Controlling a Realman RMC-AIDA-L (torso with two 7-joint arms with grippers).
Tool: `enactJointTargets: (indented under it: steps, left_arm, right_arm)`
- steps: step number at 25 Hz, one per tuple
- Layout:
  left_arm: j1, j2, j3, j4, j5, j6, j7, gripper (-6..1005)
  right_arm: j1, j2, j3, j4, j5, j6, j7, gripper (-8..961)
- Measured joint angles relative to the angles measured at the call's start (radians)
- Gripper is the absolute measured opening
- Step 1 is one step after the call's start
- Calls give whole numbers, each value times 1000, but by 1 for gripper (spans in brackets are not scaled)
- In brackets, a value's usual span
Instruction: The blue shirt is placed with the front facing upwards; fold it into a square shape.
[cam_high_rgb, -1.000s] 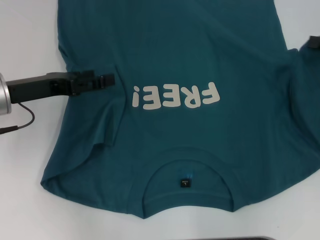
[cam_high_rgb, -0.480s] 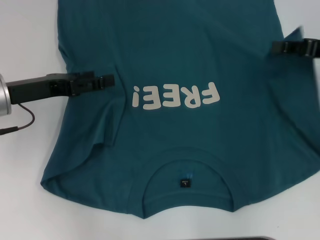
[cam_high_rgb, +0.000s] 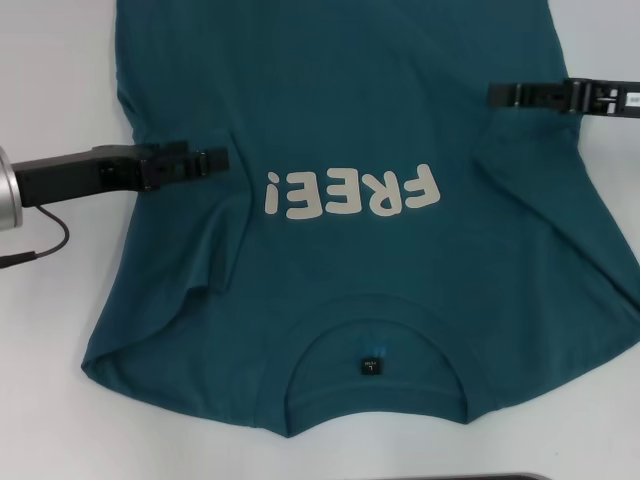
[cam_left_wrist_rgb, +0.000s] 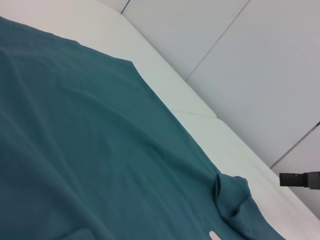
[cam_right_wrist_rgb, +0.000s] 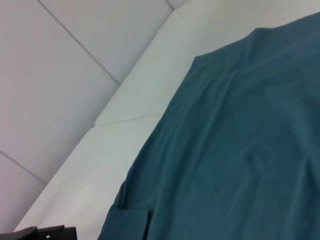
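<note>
The blue shirt (cam_high_rgb: 350, 110) lies flat on the white table with its white "FREE!" lettering (cam_high_rgb: 350, 193) up and its collar (cam_high_rgb: 375, 365) toward me. My left gripper (cam_high_rgb: 215, 158) reaches in from the left and sits low over the shirt's left chest, beside a long crease. My right gripper (cam_high_rgb: 497, 95) reaches in from the right, hovering over the shirt's right shoulder area. Seen from the left wrist, the right gripper (cam_left_wrist_rgb: 299, 179) has no cloth hanging from its tip. A small raised fold of shirt (cam_right_wrist_rgb: 131, 220) shows near the left gripper (cam_right_wrist_rgb: 47, 233) in the right wrist view.
The white table (cam_high_rgb: 50, 60) shows bare at the left and right of the shirt. A thin black cable (cam_high_rgb: 40, 250) trails from my left arm. A dark edge (cam_high_rgb: 480, 477) runs along the near side.
My right gripper has moved from the shirt's far right edge leftward over the shirt. The cloth on that side now lies differently. My left gripper has stayed put.
</note>
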Motion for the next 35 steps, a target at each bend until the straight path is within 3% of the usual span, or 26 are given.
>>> enactJointTargets:
  steps: [8, 12, 15, 22, 35]
  left_arm:
    - [2, 1, 2, 0, 0, 0, 1, 885]
    - [5, 0, 2, 0, 0, 1, 2, 885]
    - [6, 0, 1, 0, 0, 3, 2, 885]
    - [1, -1, 5, 0, 0, 3, 2, 885]
    - [-3, 2, 2, 0, 3, 0, 2, 885]
  right_arm:
    - [-75, -57, 6, 0, -4, 1, 36, 628]
    - [-125, -92, 5, 6, -52, 9, 110, 626]
    - [-140, -99, 9, 12, -78, 12, 135, 625]
    - [-162, -103, 14, 10, -138, 8, 173, 624]
    - [-140, -79, 8, -17, -178, -35, 182, 620]
